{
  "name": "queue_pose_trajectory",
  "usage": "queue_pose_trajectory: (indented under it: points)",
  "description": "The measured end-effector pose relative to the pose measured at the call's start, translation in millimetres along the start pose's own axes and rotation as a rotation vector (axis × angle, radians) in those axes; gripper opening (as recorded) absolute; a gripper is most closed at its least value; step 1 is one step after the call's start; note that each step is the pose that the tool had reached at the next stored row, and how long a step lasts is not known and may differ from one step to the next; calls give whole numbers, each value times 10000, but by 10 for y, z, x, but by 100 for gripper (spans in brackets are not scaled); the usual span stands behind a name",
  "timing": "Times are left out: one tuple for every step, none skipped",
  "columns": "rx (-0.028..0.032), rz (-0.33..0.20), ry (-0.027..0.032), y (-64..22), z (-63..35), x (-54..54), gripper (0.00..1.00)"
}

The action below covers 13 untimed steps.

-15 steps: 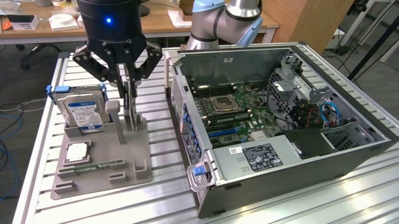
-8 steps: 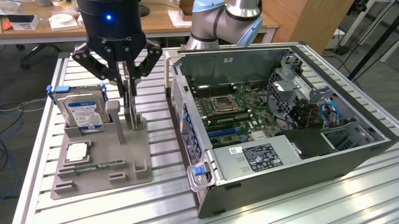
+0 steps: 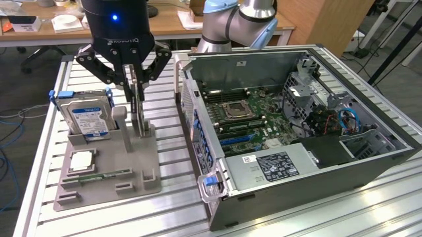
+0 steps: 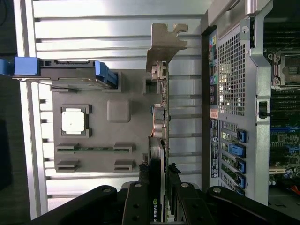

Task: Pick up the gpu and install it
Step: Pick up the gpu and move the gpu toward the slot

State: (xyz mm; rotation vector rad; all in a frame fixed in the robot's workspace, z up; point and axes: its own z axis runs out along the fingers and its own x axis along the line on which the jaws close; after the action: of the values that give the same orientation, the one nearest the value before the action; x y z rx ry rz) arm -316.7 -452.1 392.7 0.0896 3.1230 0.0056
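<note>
Over the grey holder (image 3: 125, 170) on the exterior view's left, the gripper (image 3: 135, 91) is hanging and pinching the graphics card (image 3: 140, 112) between its fingers, which are partly closed and pressing on both faces; the card is standing on edge in its slot, with its silver bracket (image 4: 164, 44) at one end, near the hard drive (image 3: 89, 116); the open computer case (image 3: 264, 69) is sitting to the exterior view's right.

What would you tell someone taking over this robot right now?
Grip: the gripper is shut on the gpu, one finger on each side of the card.
Where: the gpu stands upright in the gray holder, beside the open computer case.
Done: the card is gripped.
Left: it looks seated in the holder's slot, not lifted, and it is not in the case.
</note>
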Motion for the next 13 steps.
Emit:
queue_pose_trajectory:
  points:
    - [0,0,0,0,0,0,26]
    - [0,0,0,0,0,0,26]
    - [-2,0,-1,0,-1,0,26]
    - [0,0,0,0,-6,0,26]
    - [1,0,1,0,-12,0,26]
    - [0,0,1,0,-19,0,26]
    - [0,0,0,0,-29,-1,26]
    - [0,0,0,1,-38,-1,26]
    - [1,0,1,1,-48,-1,26]
    - [1,0,0,2,-60,-1,26]
    - [0,0,0,2,-73,-1,26]
    - [0,0,0,2,-83,-1,26]
    - [-1,0,-1,2,-87,-1,26]
